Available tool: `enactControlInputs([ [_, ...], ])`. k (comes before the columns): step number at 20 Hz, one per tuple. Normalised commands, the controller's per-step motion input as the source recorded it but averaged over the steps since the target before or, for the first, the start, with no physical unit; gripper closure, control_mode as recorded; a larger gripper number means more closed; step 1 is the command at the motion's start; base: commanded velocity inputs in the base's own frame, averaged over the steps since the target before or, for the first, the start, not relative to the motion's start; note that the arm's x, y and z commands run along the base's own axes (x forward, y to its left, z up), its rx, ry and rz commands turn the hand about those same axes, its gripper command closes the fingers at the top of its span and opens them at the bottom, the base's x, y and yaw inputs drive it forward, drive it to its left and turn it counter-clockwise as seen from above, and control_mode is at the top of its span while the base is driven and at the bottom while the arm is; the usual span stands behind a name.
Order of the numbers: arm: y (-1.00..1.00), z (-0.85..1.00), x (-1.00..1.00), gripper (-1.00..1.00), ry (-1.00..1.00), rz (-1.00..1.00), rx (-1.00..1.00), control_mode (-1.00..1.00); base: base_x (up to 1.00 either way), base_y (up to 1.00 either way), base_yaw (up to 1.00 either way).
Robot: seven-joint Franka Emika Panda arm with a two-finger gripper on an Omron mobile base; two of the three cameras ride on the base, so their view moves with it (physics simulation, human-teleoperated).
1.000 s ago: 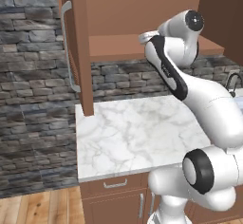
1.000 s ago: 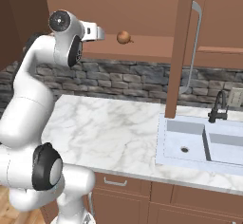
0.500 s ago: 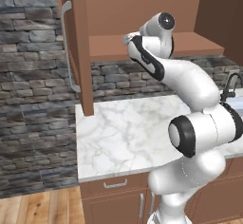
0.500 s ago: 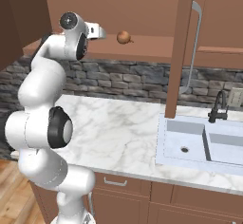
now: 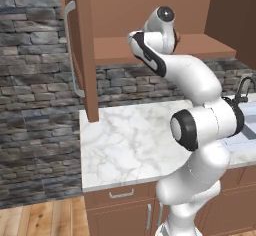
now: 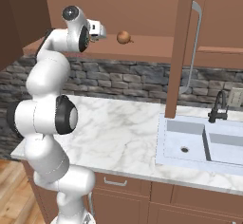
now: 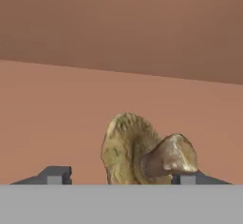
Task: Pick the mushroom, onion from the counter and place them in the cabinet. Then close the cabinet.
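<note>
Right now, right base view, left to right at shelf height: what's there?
Gripper → onion on the cabinet shelf → edge of the open cabinet door → its silver handle.

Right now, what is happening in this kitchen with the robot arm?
The white arm is reaching up into the open cabinet, with its pincer over the inner shelf. In the hand view the mushroom lies between the two separated fingertips, so the jaws look open around it. The onion already sits on the same shelf, a little to the right in the right base view. Both cabinet doors stand open, so closing is not yet done.
</note>
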Motion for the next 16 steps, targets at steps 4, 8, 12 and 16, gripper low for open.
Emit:
enactControlInputs([
  [4,0.0,0.34,-0.97,-1.0,0.02,-0.07,0.0,-1.0,0.0,0.0,0.0],
  [8,-0.03,0.22,-1.0,-1.0,-0.14,-0.03,0.0,-1.0,0.0,0.0,0.0],
  [12,-0.2,0.14,-1.0,-1.0,-0.04,-0.01,0.02,-1.0,0.0,0.0,0.0],
  [16,-0.48,0.04,-1.0,-1.0,-0.11,-0.02,0.12,-1.0,0.0,0.0,0.0],
])
